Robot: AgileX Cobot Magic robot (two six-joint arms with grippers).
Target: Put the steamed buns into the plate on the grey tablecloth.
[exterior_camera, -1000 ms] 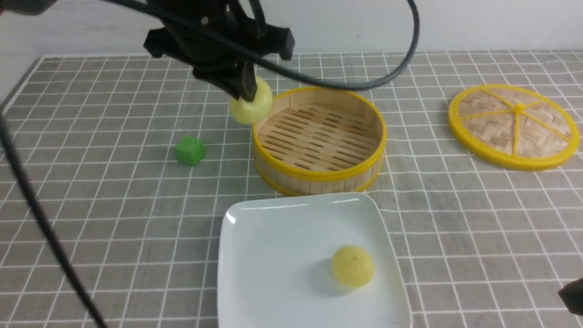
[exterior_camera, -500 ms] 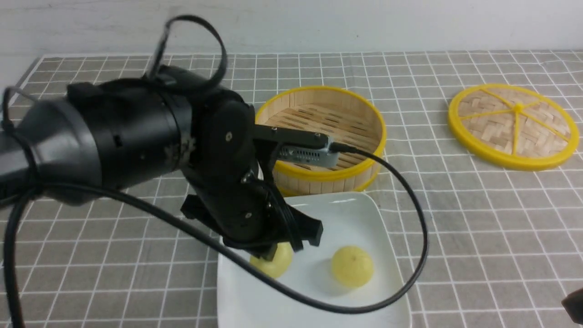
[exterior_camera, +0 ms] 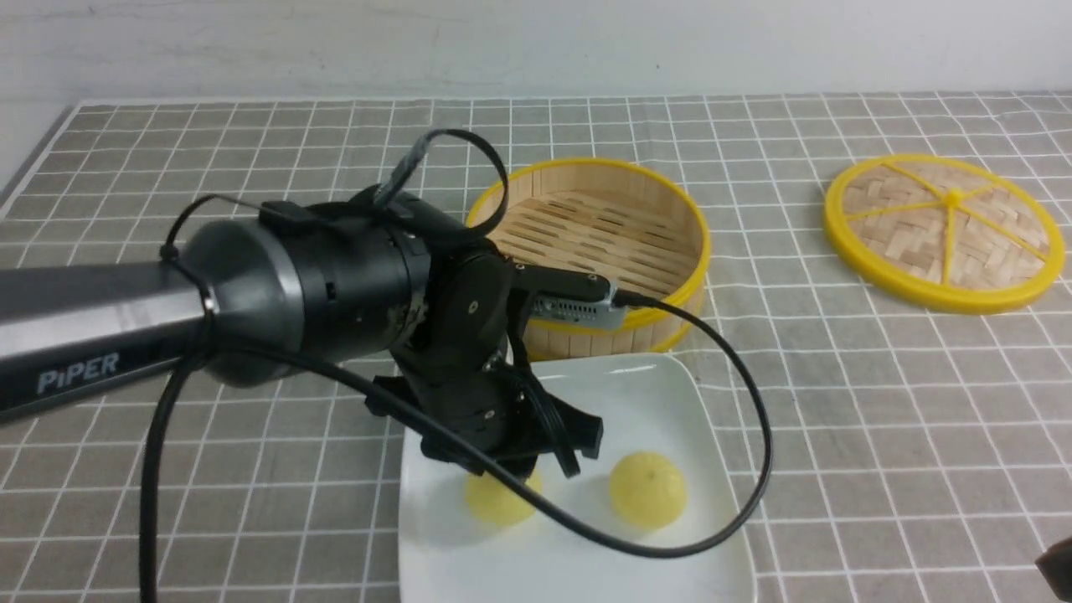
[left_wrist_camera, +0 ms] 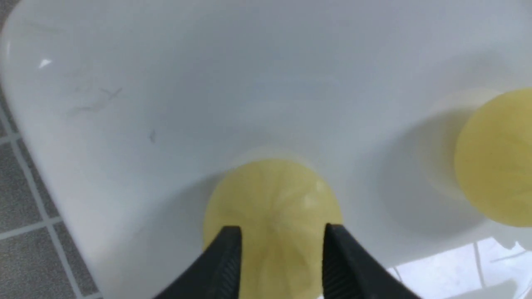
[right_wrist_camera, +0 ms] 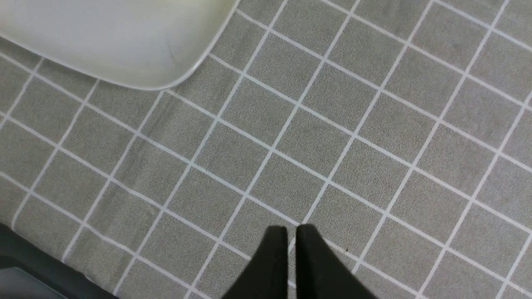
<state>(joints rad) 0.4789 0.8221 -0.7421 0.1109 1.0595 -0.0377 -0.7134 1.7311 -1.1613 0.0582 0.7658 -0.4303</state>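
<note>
Two pale-yellow steamed buns lie in the white square plate [exterior_camera: 662,394] on the grey tablecloth [exterior_camera: 871,419]. One bun [exterior_camera: 647,488] sits free at the plate's middle right. The other bun [exterior_camera: 496,500] rests on the plate's left part, right under my left gripper [left_wrist_camera: 282,238]. In the left wrist view this bun [left_wrist_camera: 272,195] shows below the two black fingers, which stand apart above it, open. The second bun [left_wrist_camera: 498,158] lies off to the side there. My right gripper [right_wrist_camera: 292,230] hovers over bare cloth beside a plate corner [right_wrist_camera: 124,50], fingers together, holding nothing.
A round bamboo steamer basket [exterior_camera: 697,251] with yellow rims stands empty just behind the plate. Its flat woven lid [exterior_camera: 946,230] lies at the back right. My left arm and its cable [exterior_camera: 754,469] reach across the plate's left and middle.
My left arm carried a bun from beside the steamer down onto the plate's left part. Its fingers have now spread and the bun rests on the plate.
</note>
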